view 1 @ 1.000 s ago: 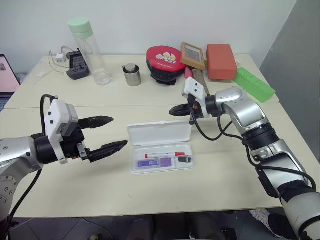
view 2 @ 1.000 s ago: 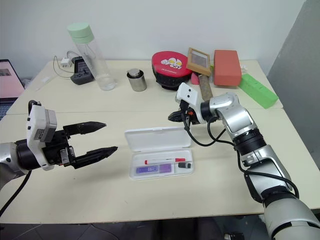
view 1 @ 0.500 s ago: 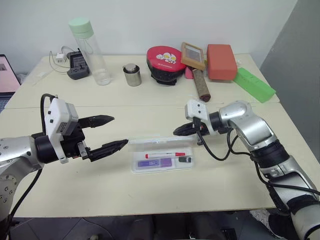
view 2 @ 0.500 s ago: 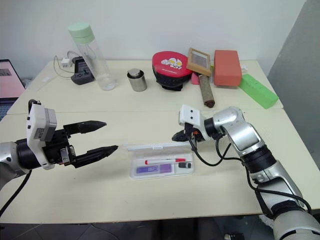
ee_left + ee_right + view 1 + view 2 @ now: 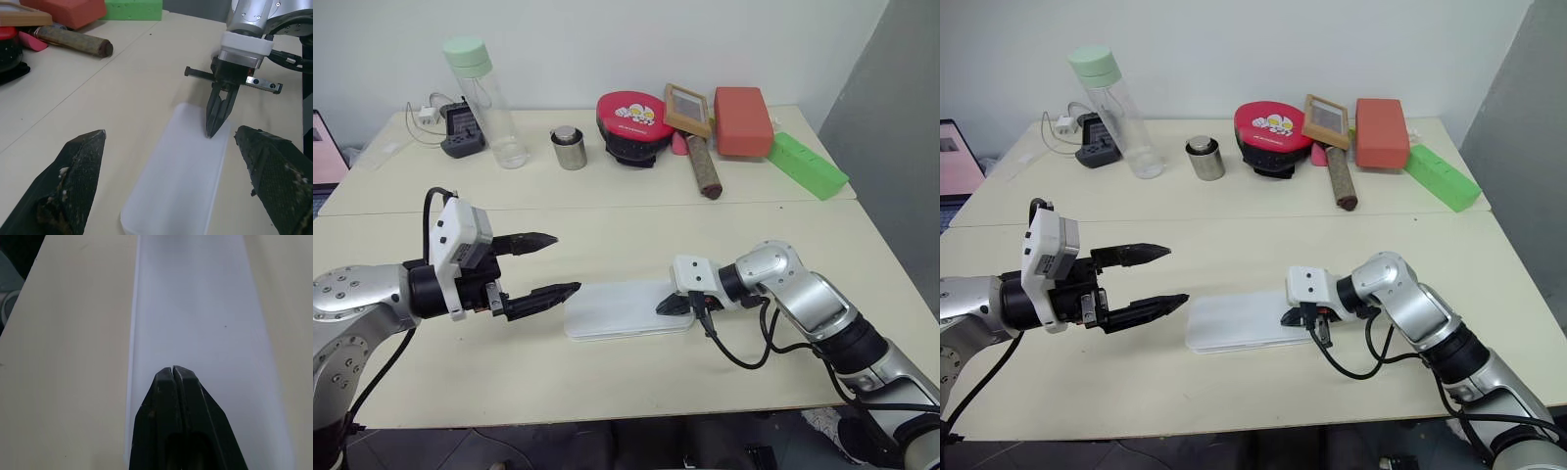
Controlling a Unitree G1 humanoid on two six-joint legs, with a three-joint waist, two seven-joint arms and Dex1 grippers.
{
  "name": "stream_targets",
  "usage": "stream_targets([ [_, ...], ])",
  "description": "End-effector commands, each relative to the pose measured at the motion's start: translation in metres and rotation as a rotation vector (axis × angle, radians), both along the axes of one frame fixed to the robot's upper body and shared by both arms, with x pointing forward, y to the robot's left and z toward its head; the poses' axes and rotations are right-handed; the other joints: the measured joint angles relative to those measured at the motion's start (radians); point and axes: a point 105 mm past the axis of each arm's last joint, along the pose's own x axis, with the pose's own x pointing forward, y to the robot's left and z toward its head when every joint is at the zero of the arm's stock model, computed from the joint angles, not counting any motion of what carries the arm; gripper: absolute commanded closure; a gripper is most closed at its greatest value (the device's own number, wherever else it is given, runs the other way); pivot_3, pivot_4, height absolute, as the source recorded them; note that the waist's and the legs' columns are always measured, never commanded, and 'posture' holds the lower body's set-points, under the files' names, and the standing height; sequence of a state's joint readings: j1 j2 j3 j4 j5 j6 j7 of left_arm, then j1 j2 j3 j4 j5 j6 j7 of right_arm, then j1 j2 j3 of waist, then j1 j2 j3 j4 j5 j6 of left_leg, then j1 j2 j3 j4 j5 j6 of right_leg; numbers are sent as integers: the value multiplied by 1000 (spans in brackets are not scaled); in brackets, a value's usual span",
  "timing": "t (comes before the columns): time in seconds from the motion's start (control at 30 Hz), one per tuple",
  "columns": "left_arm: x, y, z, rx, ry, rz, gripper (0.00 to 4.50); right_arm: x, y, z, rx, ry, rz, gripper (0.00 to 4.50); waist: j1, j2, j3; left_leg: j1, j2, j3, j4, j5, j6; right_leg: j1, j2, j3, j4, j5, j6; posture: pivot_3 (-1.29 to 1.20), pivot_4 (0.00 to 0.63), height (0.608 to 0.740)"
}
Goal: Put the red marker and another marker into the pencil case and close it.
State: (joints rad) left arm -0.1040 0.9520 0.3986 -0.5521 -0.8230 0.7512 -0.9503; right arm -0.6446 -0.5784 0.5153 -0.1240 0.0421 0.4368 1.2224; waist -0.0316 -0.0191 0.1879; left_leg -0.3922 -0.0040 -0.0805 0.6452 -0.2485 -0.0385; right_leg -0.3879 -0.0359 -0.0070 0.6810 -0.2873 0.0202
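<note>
Cream table (image 5: 607, 377), closed pencil case (image 5: 617, 310), white wall (image 5: 607, 39), grey partition (image 5: 901, 137)

1. A lab or office test room: two plain cream worktops (image 5: 607, 196) pushed together against a bare white wall (image 5: 656, 49), with a grey partition (image 5: 901, 147) at the right.
2. A laptop screen (image 5: 325, 147) at the left edge and a black charger dock with white cables (image 5: 460, 127) suggest a working desk.
3. Assorted props line the far side: a clear bottle with a green cap (image 5: 484, 98), a small metal tin (image 5: 569, 147), a red round case (image 5: 633, 122), an orange-red block (image 5: 742, 119) and a green flat box (image 5: 808, 164).
</note>
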Motion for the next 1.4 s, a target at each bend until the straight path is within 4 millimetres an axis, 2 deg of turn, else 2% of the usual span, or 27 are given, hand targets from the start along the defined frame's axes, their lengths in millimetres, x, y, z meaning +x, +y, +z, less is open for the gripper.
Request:
stream_targets([
  [0.03,-2,-5,7,3,-35,-32,0,1,-3,-21,-53,11,-25,4492,-1,0,0,0,0,0,0,0,0,0,0,0,0,0,0,0,150,740],
  [0.23,-5,-8,5,10,-18,-65,0,2,-3,-17,-28,22,-35,4492,-2,0,0,9,1,1,-1,0,0,7,0,1,0,0,0,0,150,740],
  [0.4,-6,-10,6,8,-14,-77,0,-2,-4,4,76,70,-52,4492,1,0,0,9,1,0,-1,0,0,8,0,1,0,0,0,0,150,740],
  [0.5,-3,-9,4,2,-10,-65,0,1,-5,30,228,90,-89,4492,2,0,0,8,0,0,-1,0,0,8,0,1,-1,0,0,0,150,740],
  [0.57,9,-6,7,-31,-39,2,0,9,-9,53,376,98,-154,4492,2,0,0,8,0,0,-1,0,0,7,0,1,-1,0,0,0,150,740],
  [0.63,20,-1,10,-76,-54,67,0,19,-15,65,463,93,-234,4492,2,0,0,8,0,0,-1,0,0,7,0,1,0,0,0,0,150,740],
  [0.67,27,3,10,-100,-56,108,0,29,-23,71,507,75,-299,4492,2,0,0,8,0,0,-1,0,0,8,0,0,-1,0,0,0,150,740],
  [0.73,46,18,3,-114,-70,237,0,55,-50,77,563,18,-490,4492,2,0,0,8,-1,0,-1,0,0,7,0,0,0,0,0,0,150,740],
  [0.8,56,28,-3,-106,-90,313,0,69,-74,76,561,-11,-618,4136,3,0,0,8,-1,0,-1,0,0,7,0,1,0,0,0,0,150,740],
  [0.83,60,36,-5,-112,-95,360,0,68,-86,68,522,-10,-645,4115,3,-1,0,8,-2,0,-1,0,0,7,0,1,0,0,0,0,150,740],
  [0.87,65,51,-10,-110,-97,429,0,67,-102,63,495,-7,-690,3647,2,-1,0,7,-1,1,-1,0,0,7,0,1,-1,0,0,0,150,740],
  [0.9,68,63,-17,-94,-95,484,0,65,-114,60,471,-12,-715,3640,3,0,0,3,-1,1,-1,0,0,2,0,1,-1,0,0,0,150,740],
  [0.93,68,70,-22,-87,-88,511,0,63,-120,59,461,-16,-731,3388,4,0,0,-1,-1,1,-1,0,0,-1,-1,1,0,0,0,0,150,740],
  [1.2,62,107,-29,-62,-82,598,0,56,-126,76,481,-33,-718,1449,-1,0,1,-1,0,2,0,0,0,-1,-2,1,0,0,0,0,150,740],
  [1.3,60,111,-27,-58,-82,595,0,55,-127,79,475,-40,-715,913,2,0,1,-1,0,2,0,0,0,-1,-2,1,0,0,0,0,150,740],
  [1.4,58,114,-26,-50,-80,601,0,54,-129,83,475,-45,-715,190,3,0,1,-2,-1,2,0,0,0,-1,-2,0,0,0,0,0,150,740],
])
